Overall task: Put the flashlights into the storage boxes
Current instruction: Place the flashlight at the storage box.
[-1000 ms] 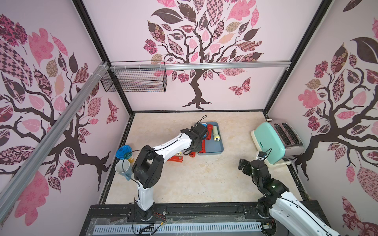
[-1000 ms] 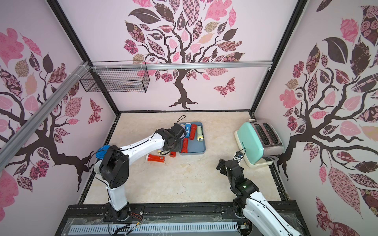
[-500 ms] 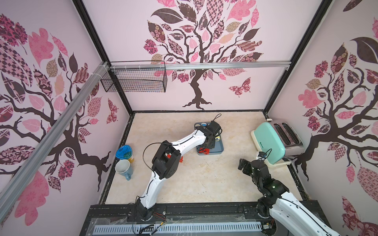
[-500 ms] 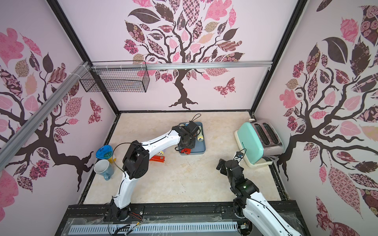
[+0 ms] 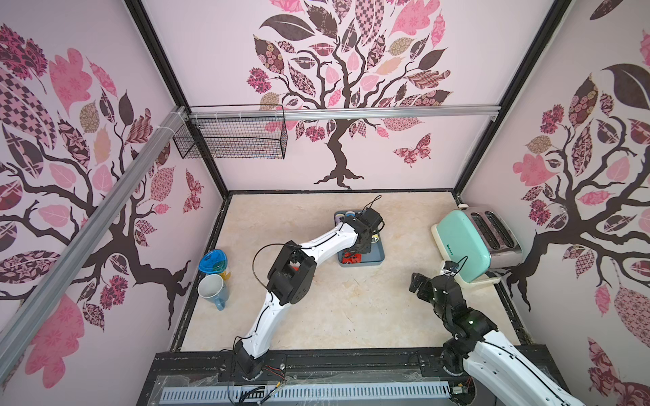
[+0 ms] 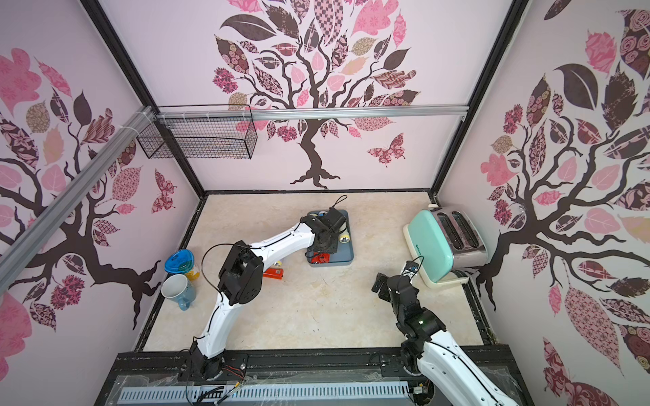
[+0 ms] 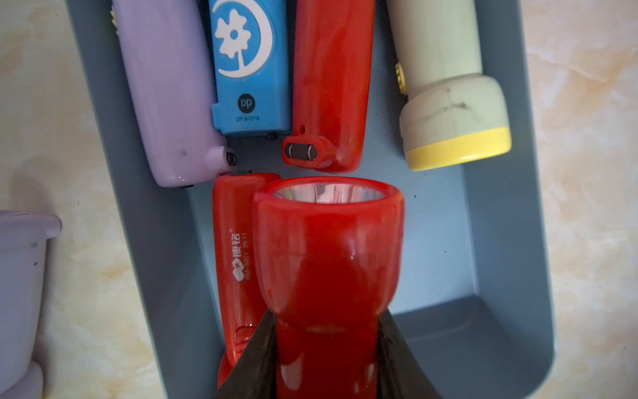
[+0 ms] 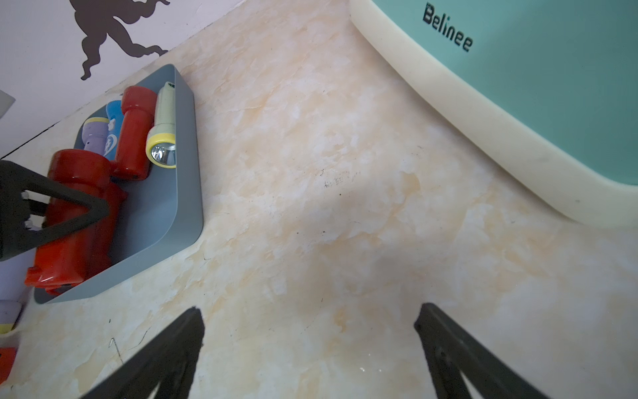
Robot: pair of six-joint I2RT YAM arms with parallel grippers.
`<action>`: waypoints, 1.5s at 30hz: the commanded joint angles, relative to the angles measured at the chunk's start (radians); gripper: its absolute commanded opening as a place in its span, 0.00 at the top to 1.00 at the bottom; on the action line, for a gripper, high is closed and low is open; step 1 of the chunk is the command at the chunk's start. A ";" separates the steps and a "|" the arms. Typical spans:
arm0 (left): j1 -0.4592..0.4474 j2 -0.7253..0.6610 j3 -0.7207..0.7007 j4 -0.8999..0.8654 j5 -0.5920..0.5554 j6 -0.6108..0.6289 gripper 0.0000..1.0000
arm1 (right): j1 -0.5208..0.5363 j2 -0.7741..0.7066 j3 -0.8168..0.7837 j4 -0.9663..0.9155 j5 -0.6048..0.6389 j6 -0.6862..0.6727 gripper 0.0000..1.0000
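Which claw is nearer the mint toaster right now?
Right. The right claw hangs open over the table close beside the toaster; the left claw is farther off over the grey-blue tray, shut on a red flashlight.

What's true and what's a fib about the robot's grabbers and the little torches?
1. The left gripper grips a red flashlight over the tray. True.
2. The right gripper is shut. False: it is open, empty, over the table.
3. The blue flashlight lies in the tray. True.
4. The pale green flashlight is in the wire basket. False: it lies in the tray.
5. Every flashlight is in the tray. False: a loose red flashlight lies on the table.
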 commanded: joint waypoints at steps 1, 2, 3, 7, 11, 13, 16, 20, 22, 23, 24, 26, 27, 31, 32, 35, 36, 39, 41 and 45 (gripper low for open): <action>0.006 0.008 0.020 0.009 -0.029 -0.038 0.78 | -0.002 -0.009 -0.006 -0.003 0.001 -0.008 0.00; 0.006 0.008 0.017 0.006 -0.038 -0.046 0.77 | -0.001 -0.010 -0.006 -0.003 0.001 -0.008 0.00; 0.006 0.008 0.010 0.007 -0.044 -0.055 0.76 | -0.001 -0.009 -0.006 -0.003 0.001 -0.009 0.00; 0.006 -0.016 -0.045 0.032 -0.059 -0.087 0.63 | -0.001 -0.013 -0.006 -0.006 0.000 -0.009 0.00; 0.009 -0.031 -0.062 0.030 -0.068 -0.093 0.57 | -0.002 -0.016 -0.008 -0.005 -0.001 -0.009 0.00; 0.011 -0.036 -0.062 0.027 -0.066 -0.097 0.54 | -0.001 -0.016 -0.008 -0.005 0.000 -0.009 0.00; 0.013 -0.049 -0.058 0.018 -0.056 -0.098 0.47 | -0.002 -0.017 -0.008 -0.005 -0.001 -0.009 0.00; 0.026 -0.093 -0.059 0.002 -0.043 -0.091 0.40 | -0.002 -0.022 -0.010 -0.006 -0.002 -0.009 0.01; 0.044 -0.126 -0.064 -0.004 -0.028 -0.079 0.40 | -0.001 -0.023 -0.010 -0.006 -0.001 -0.009 0.00; 0.059 -0.147 -0.074 0.004 -0.010 -0.072 0.40 | -0.002 -0.023 -0.009 -0.005 -0.001 -0.009 0.00; 0.076 -0.164 -0.088 0.016 0.015 -0.063 0.39 | -0.003 -0.023 -0.010 -0.005 -0.001 -0.009 0.00; 0.107 -0.194 -0.118 0.045 0.053 -0.049 0.40 | -0.002 -0.023 -0.009 -0.006 -0.002 -0.009 0.00; 0.117 -0.204 -0.128 0.056 0.060 -0.042 0.39 | -0.002 -0.021 -0.011 -0.003 -0.002 -0.009 0.00; 0.098 -0.197 -0.127 0.075 0.087 -0.020 0.42 | -0.002 -0.020 -0.010 -0.001 -0.001 -0.009 0.00; 0.086 -0.185 -0.119 0.078 0.095 -0.017 0.42 | -0.002 -0.020 -0.010 -0.001 -0.002 -0.009 0.00; 0.034 -0.140 -0.081 0.087 0.103 -0.006 0.44 | -0.002 -0.018 -0.010 -0.002 -0.001 -0.008 0.00; 0.019 -0.123 -0.063 0.089 0.112 -0.001 0.45 | -0.002 -0.017 -0.009 -0.001 -0.001 -0.009 0.00; -0.018 -0.063 0.006 0.079 0.132 0.007 0.46 | -0.002 -0.016 -0.010 -0.001 -0.001 -0.008 0.00; -0.026 -0.027 0.025 0.074 0.133 0.007 0.46 | -0.001 -0.014 -0.011 0.000 -0.003 -0.009 0.00; -0.022 0.027 0.046 0.037 0.117 0.016 0.46 | -0.002 -0.012 -0.009 0.002 -0.004 -0.010 0.00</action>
